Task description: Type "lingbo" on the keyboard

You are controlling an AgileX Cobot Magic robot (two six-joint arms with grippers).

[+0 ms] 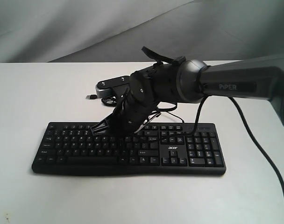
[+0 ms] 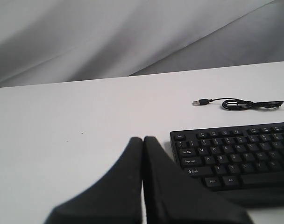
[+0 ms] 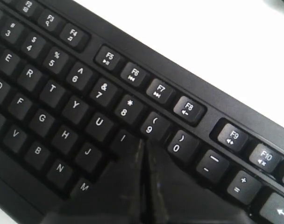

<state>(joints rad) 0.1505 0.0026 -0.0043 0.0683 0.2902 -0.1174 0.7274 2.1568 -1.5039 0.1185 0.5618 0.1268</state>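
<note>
The black keyboard (image 1: 198, 156) lies across the white table (image 1: 30, 93), with its acer logo (image 1: 172, 148) right of centre. My right gripper (image 1: 96, 129) reaches in from the right and slants down over the letter rows. It is shut with nothing between its fingers. In the right wrist view its tips (image 3: 144, 142) sit just right of the I key (image 3: 123, 138) and below the 9 key (image 3: 152, 125); the key under them is hidden. My left gripper (image 2: 143, 140) is shut and empty over bare table, off the keyboard's (image 2: 235, 154) left end.
The keyboard's thin black cable (image 2: 247, 104) lies coiled on the table behind it and ends in a loose USB plug (image 2: 201, 101) (image 1: 90, 97), also seen behind the keyboard. A grey draped backdrop (image 1: 86, 28) rises behind the table.
</note>
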